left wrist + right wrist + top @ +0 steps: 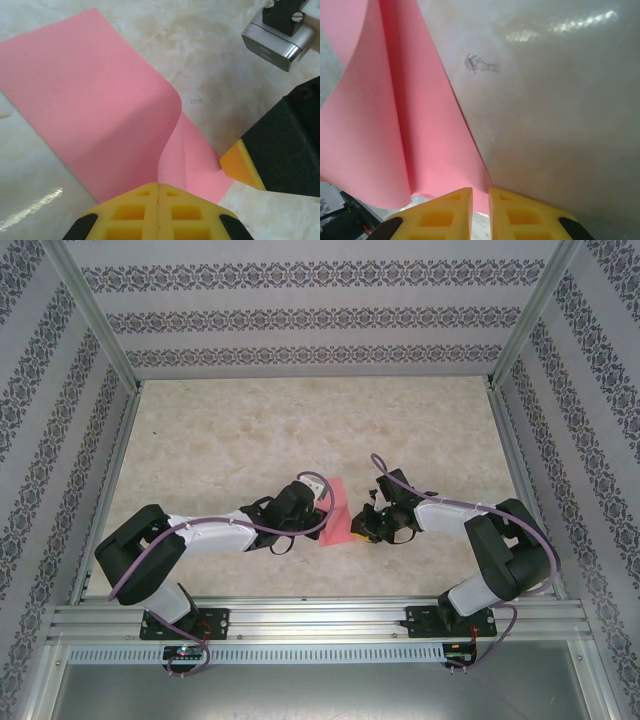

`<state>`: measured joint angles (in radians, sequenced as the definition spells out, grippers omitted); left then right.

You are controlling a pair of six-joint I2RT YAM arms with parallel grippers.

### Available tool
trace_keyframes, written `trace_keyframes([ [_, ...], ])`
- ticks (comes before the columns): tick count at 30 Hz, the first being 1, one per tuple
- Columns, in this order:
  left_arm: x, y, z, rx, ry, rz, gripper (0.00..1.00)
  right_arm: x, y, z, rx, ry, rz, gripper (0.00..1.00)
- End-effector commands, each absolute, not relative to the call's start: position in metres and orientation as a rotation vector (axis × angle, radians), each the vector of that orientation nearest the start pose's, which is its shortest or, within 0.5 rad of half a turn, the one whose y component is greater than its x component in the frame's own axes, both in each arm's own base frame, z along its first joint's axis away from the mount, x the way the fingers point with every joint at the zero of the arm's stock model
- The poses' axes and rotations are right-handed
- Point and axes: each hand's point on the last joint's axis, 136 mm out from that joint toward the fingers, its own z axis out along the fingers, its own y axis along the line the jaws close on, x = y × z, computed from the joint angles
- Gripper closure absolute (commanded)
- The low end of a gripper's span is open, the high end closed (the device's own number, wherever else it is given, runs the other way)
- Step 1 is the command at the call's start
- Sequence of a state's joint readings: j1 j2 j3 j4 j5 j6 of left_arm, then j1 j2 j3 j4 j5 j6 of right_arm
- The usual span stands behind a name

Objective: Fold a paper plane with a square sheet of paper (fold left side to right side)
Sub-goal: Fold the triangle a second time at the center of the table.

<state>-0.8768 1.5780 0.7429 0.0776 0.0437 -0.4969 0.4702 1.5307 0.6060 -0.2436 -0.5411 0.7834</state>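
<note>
The sheet [338,512] lies just to the near side of the table's [250,430] middle, about midway along. The left gripper [158,186] is clamped on its lifted left side, curling it over. The right gripper [480,192] is nearly closed at the right edge; whether it pinches is unclear. Best carry the lifted side across low and match the edges before creasing.

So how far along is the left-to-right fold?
Done: no flat fold visible yet; the square sheet of paper only curls upward. In hand: the left gripper is shut on its lifted edge; the right gripper sits at its other side, jaws narrowly apart. Left: carrying the edge across, pressing the crease, all later folds.
</note>
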Motion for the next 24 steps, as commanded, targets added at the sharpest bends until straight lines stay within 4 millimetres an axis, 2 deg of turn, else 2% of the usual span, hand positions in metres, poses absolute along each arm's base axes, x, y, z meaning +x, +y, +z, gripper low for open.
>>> trace_keyframes([
  [1, 0.262, -0.313, 0.065, 0.499, 2.393, -0.674, 0.99, 0.222, 0.212, 0.012, 0.262, 2.963, 0.968, 0.83],
  [24, 0.275, -0.301, 0.040, 0.492, 2.445, -0.589, 0.99, 0.217, 0.211, 0.006, 0.244, 3.007, 0.928, 0.83],
])
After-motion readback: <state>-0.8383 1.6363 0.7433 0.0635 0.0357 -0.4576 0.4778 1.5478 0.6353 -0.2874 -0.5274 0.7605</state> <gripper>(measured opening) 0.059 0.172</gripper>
